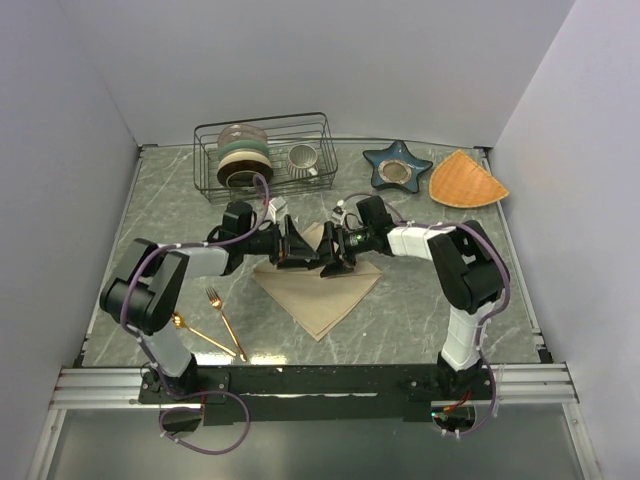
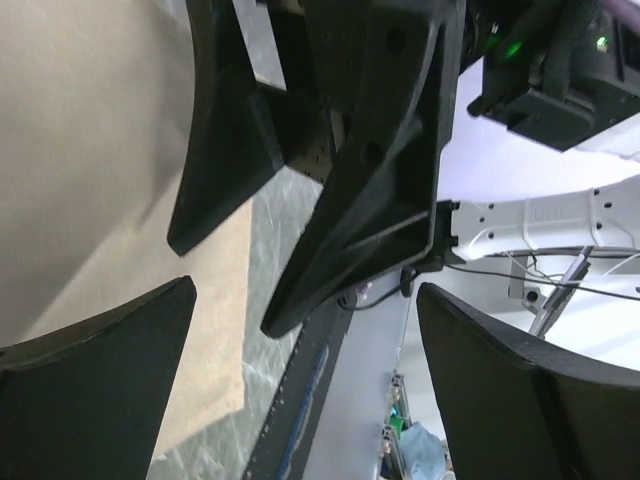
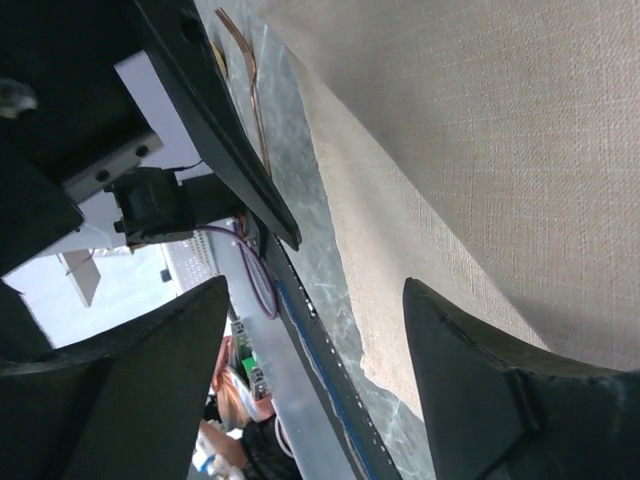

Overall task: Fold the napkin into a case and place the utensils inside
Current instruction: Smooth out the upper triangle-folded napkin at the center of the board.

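L claw (image 1: 303,247) wide | R claw (image 1: 333,252) wide | both tip-to-tip over napkin (image 1: 322,297)

The top camera looks down from above and behind the arms (image 1: 190,262) and takes in the whole table (image 1: 410,320). Each wrist camera sits very close over the napkin (image 1: 320,295), turned sideways, looking out between its own fingers (image 2: 90,400); all three views share the napkin.

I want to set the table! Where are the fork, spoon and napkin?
fork (image 1: 227,324), top view, middle of its handle.
spoon (image 1: 205,337), top view, middle of its handle.
napkin (image 1: 322,300), top view, bare cloth near its front corner.
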